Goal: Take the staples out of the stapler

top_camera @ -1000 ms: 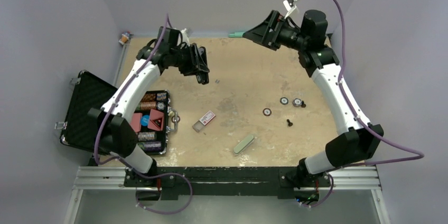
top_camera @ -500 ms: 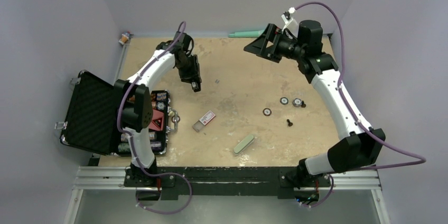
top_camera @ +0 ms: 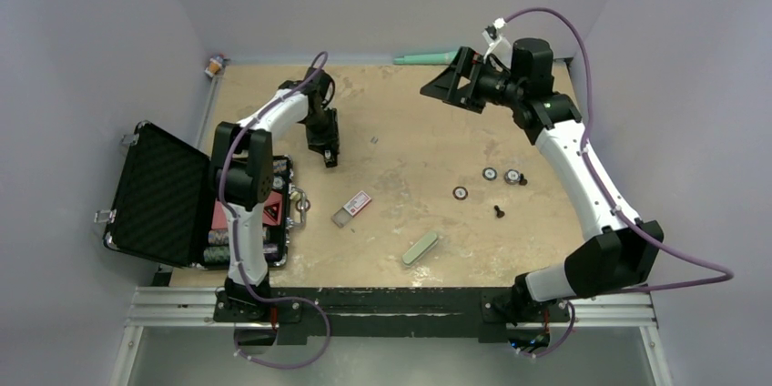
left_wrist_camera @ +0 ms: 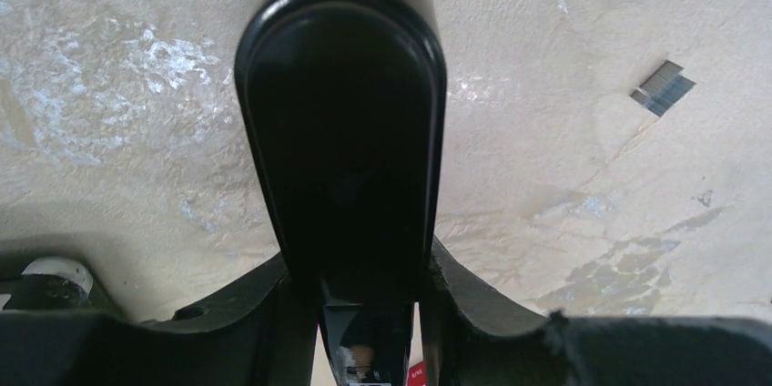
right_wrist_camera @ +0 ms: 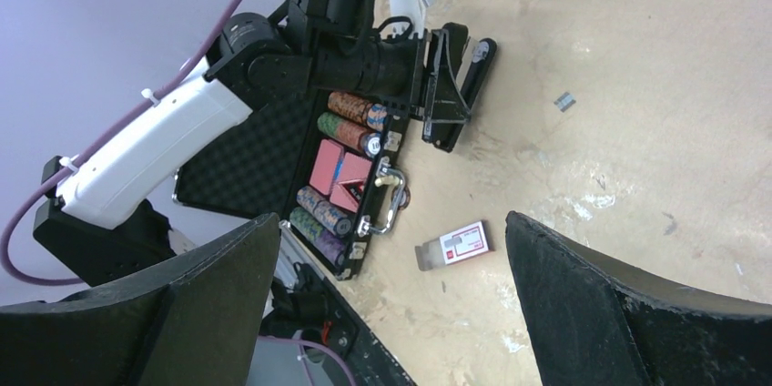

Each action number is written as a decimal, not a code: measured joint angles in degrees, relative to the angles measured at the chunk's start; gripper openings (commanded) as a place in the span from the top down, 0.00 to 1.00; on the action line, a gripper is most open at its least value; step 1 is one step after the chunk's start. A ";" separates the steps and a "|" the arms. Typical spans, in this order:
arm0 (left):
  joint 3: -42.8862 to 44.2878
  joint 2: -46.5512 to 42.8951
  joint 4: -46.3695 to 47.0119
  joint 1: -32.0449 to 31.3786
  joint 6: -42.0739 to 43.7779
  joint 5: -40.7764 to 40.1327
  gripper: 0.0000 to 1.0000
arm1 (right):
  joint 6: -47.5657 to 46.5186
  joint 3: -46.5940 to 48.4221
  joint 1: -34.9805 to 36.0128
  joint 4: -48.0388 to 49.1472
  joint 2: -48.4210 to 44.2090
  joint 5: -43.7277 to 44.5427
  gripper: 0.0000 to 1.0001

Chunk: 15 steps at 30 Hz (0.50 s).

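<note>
Bright, even light w/ soft shadows; stapler (left_wrist_camera: 346, 158) blurry up close, slight glare on table (left_wrist_camera: 118, 67).

glossy black plastic stapler (left_wrist_camera: 341, 149); grey metal staples (left_wrist_camera: 663, 87); rough, scuffed wooden table (left_wrist_camera: 564, 4).

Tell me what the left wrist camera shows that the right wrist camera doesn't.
Only the left wrist view: a close look at the stapler's rounded black end, clamped in the left gripper, and the separate ridges of the staples.
Only the right wrist view: the open black case with its poker chips, the white left arm, and the right gripper spread wide with nothing held.
Both: the stapler, the staples lying loose and apart from it, and the tan table.
</note>
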 measured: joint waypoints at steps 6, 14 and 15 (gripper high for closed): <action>0.00 1.14 0.35 0.04 0.04 -0.13 0.43 | -1.11 -0.13 0.00 -1.55 0.94 0.17 0.01; 0.02 1.05 1.33 0.13 0.96 -0.94 0.15 | -2.01 -0.02 0.00 -2.67 2.36 0.22 0.01; 0.02 0.94 1.33 0.13 0.98 -0.98 0.13 | -2.03 -0.02 0.00 -2.78 2.36 0.20 0.01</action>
